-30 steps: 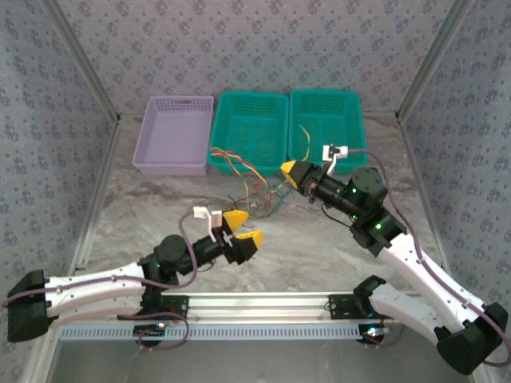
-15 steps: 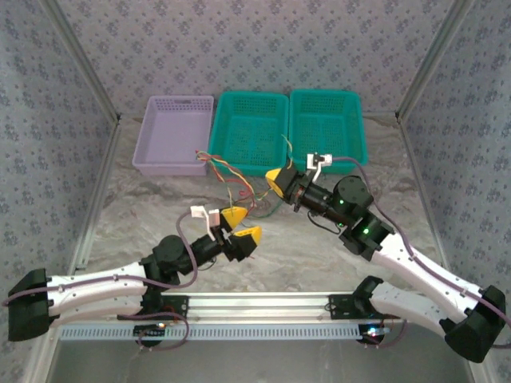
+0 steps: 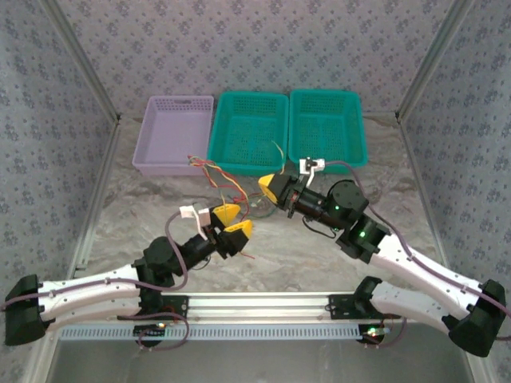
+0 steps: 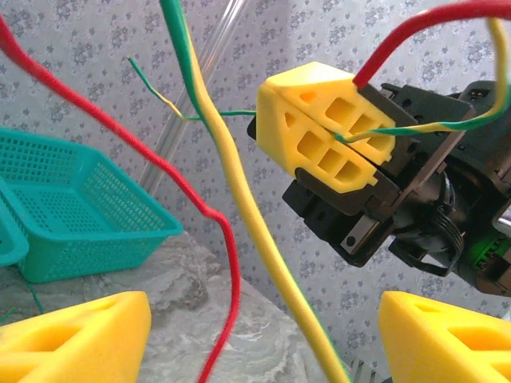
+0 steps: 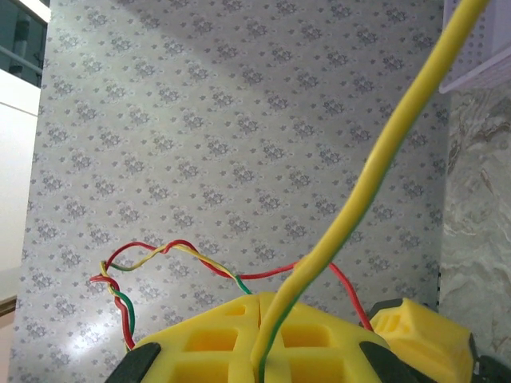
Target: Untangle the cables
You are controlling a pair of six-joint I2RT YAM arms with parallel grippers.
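Right gripper (image 3: 270, 188): clamped on the cables (image 3: 214, 171), mid-table (image 3: 319, 251).
Left gripper (image 3: 231, 223): fingers apart, loose strands hanging between them.
Surroundings: green baskets (image 3: 248, 96) and lilac basket (image 3: 180, 99) along the far edge, just behind the tangle.

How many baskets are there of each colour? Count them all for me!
Purple basket: 1
Green baskets: 2, the middle basket and the right basket
Total: 3 baskets

Right hand (image 3: 270, 185) pinching cables (image 3: 217, 174), left hand (image 3: 233, 223) open
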